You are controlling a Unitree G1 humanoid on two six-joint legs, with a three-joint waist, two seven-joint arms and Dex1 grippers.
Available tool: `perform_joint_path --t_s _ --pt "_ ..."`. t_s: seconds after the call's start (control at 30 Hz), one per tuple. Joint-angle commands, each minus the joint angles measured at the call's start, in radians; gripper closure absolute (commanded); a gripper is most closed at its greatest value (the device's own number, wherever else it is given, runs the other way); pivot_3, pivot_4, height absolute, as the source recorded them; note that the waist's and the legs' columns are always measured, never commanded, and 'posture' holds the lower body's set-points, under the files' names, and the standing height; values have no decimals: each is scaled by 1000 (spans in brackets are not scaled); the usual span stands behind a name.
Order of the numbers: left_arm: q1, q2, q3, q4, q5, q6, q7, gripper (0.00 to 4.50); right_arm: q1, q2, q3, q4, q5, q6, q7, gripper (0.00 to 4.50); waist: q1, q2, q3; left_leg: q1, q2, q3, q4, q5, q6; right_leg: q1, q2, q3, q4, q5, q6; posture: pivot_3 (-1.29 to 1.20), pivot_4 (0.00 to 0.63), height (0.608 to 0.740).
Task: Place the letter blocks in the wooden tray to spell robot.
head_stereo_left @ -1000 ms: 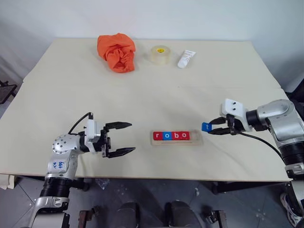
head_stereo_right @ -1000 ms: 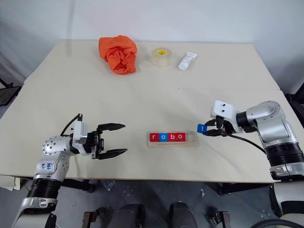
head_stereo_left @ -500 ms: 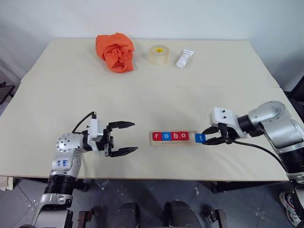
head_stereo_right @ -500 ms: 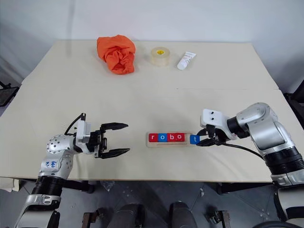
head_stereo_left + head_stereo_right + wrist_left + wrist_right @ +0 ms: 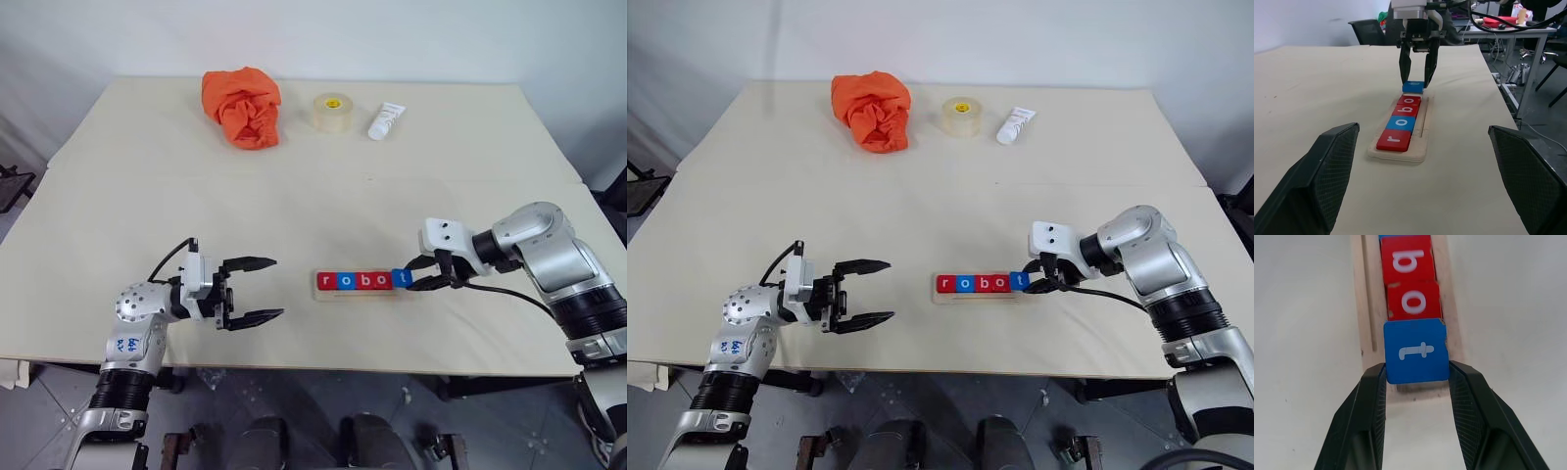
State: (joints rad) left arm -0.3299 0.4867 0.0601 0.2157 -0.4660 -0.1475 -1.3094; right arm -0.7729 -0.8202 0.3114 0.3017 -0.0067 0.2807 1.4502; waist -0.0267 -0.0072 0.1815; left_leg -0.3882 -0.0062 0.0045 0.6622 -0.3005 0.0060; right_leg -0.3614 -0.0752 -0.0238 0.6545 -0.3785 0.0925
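Right wrist view: the right claw point(image 5: 1417, 374) pinches the blue t block point(image 5: 1416, 351) over the wooden tray point(image 5: 364, 292) end, beside the red o point(image 5: 1414, 300). Released tilted, it could ride up on that neighbour. The left claw point(image 5: 258, 290) hangs wide open, empty, over the counter point(image 5: 313, 196)

Your robot's arms are silver-grey metal with rounded joint housings and black ribbed bands. The left gripper point(image 5: 257, 291) and right gripper point(image 5: 419, 276) each have a white wrist block, two black tapered fingers with textured pads, and a looping black cable. Blue handwritten marks sit on the left forearm.
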Motion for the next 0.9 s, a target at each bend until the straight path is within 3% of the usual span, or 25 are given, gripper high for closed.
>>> perform_joint_path --t_s 0.03,0.13,0.17,0.4,0.67,0.77,0.9 --pt "9 5 14 -33 -10 -8 9 0 -32 6 -1 33 -16 -43 -2 3046 -1 0 0 0 0 0 0 0 0 0 0 0 0 0 0 0 150 740" --pt "8 5 13 -34 -10 -8 13 0 -35 14 -2 40 -9 -56 20 3046 -2 0 0 0 0 0 0 0 0 0 0 0 0 0 0 0 150 740" --pt "6 5 13 -32 -10 -7 13 0 -36 16 1 40 -9 -56 26 2301 -2 0 0 0 0 0 0 0 0 0 0 0 0 0 0 0 150 740" --pt "2 7 17 -26 -11 -10 15 0 -28 24 -20 11 19 -38 50 33 -1 0 0 0 0 0 0 0 0 0 0 0 0 0 0 0 150 740" --pt "-7 7 17 -16 -8 -11 19 0 -22 -3 -59 35 17 -38 11 33 0 0 0 0 0 0 0 0 0 0 0 0 0 0 0 0 150 740" --pt "-9 5 14 -11 -6 -13 19 0 0 -16 -74 38 18 -45 -9 606 0 0 0 0 0 0 0 0 0 0 0 0 0 0 0 0 150 740" --pt "-17 2 11 -6 -5 -12 20 0 20 -3 -86 45 11 -50 -53 1935 0 0 0 0 0 0 0 0 0 0 0 0 0 0 0 0 150 740"
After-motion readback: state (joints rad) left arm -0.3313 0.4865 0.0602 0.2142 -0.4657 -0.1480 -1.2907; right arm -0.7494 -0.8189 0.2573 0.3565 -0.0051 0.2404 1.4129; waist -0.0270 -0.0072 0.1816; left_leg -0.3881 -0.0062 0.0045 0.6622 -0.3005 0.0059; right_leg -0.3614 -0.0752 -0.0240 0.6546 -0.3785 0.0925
